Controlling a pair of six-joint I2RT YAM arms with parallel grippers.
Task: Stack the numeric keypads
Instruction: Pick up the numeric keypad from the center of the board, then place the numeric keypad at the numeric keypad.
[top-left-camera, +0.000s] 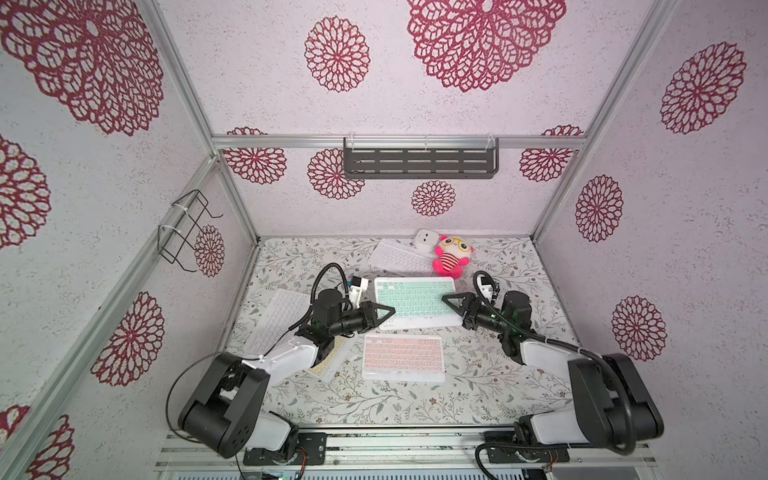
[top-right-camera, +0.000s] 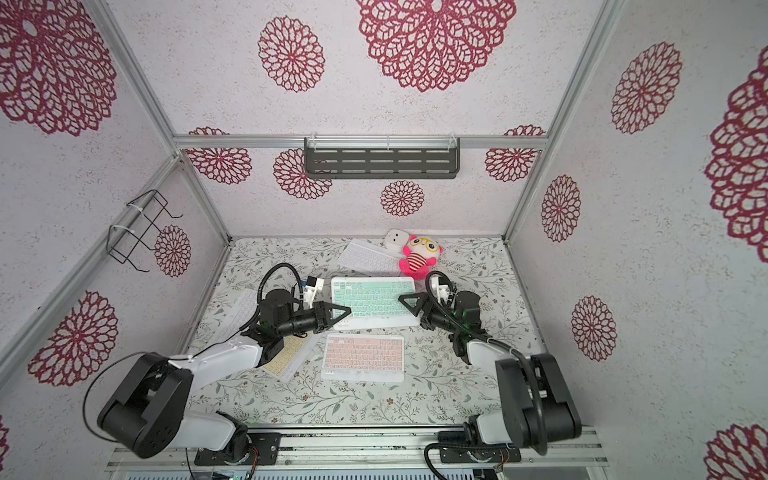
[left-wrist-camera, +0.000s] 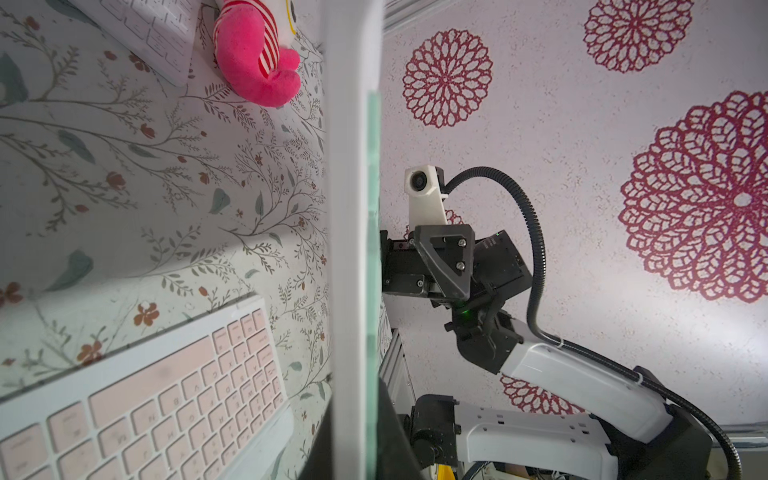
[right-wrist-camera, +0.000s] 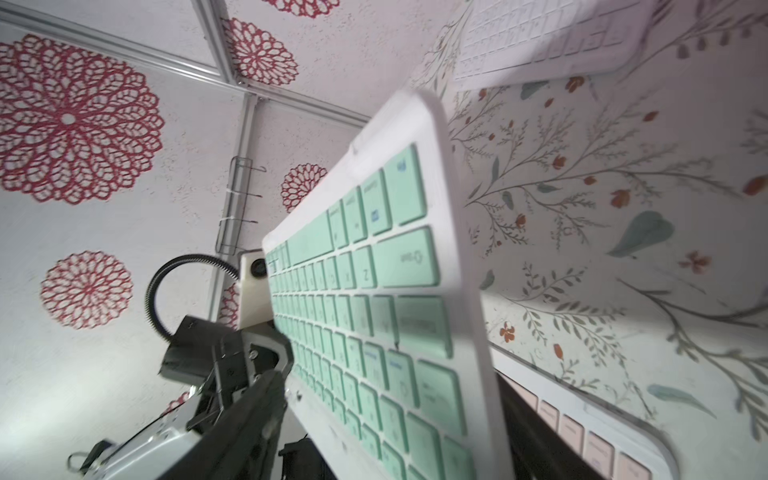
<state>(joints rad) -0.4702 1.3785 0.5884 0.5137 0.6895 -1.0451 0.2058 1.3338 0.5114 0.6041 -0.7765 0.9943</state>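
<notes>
The mint-green keypad (top-left-camera: 415, 299) (top-right-camera: 374, 301) is raised off the table between my two arms, in both top views. My left gripper (top-left-camera: 390, 311) (left-wrist-camera: 357, 415) is shut on its near-left edge (left-wrist-camera: 353, 208). My right gripper (top-left-camera: 446, 300) (right-wrist-camera: 392, 376) stands open, one finger on each side of the keypad's (right-wrist-camera: 374, 311) right end. The pink keypad (top-left-camera: 402, 357) (left-wrist-camera: 166, 395) lies flat in front of it. One white keypad (top-left-camera: 399, 257) lies at the back, another (top-left-camera: 278, 320) at the left. The pale-yellow keypad (top-left-camera: 328, 361) is partly hidden under my left arm.
A pink plush toy (top-left-camera: 451, 257) and a small white cube (top-left-camera: 426, 240) sit at the back beside the rear white keypad. A dark slotted shelf (top-left-camera: 419, 160) hangs on the back wall and a wire rack (top-left-camera: 187, 228) on the left wall.
</notes>
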